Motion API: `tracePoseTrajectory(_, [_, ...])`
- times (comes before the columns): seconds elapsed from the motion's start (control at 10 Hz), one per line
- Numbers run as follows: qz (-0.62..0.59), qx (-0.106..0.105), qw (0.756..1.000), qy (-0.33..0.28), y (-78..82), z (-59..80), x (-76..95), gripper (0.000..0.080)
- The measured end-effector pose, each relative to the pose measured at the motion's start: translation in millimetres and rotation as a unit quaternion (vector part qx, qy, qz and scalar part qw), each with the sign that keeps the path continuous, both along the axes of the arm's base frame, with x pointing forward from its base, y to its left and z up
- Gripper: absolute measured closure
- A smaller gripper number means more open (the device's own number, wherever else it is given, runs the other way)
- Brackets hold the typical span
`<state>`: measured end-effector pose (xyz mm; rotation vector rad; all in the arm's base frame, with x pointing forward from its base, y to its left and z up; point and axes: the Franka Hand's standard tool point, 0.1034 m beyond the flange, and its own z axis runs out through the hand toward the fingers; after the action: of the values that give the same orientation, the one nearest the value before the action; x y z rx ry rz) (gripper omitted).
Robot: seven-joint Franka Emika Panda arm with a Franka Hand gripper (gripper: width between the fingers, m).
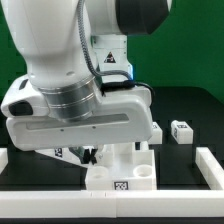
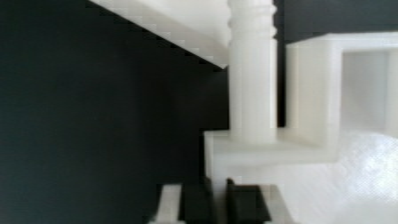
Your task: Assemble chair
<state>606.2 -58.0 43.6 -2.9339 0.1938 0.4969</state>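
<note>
Hand (image 1: 90,154) low over black tabletop (image 1: 195,110). Fingers (image 2: 182,205) close together with a thin dark gap; cannot tell if clenched or grasping. Just ahead of hand: white plastic chair seat block (image 2: 267,150), slim white turned leg post (image 2: 254,60) sticking out level from its far side. Further right of hand: small white tagged part (image 1: 181,131), loose. Judged partway; more parts left.

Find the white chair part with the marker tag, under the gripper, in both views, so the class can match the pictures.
Exterior view: the white chair part sits low in the middle, directly under the gripper.
Wrist view: the same part, most likely, is the pale block just beyond the gripper, with a turned rod sticking out level from its far side.
Shared landmark: the gripper, close to the part in both.
</note>
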Motion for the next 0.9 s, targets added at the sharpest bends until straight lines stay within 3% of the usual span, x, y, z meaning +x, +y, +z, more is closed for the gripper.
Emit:
tracePoseTrajectory(0.2, [0.001,-0.006,1.000,0.002,4.6,0.4,0.4,0.0774])
tracePoseTrajectory(0.4, [0.030,-0.008,0.999,-0.014,41.0,1.5,9.7,0.0774])
tracePoseTrajectory(0.6, [0.093,-0.015,0.995,-0.003,66.1,-6.4,11.1,0.0774])
tracePoseTrajectory(0.9, [0.085,-0.014,0.996,-0.003,61.2,-7.2,10.5,0.0774])
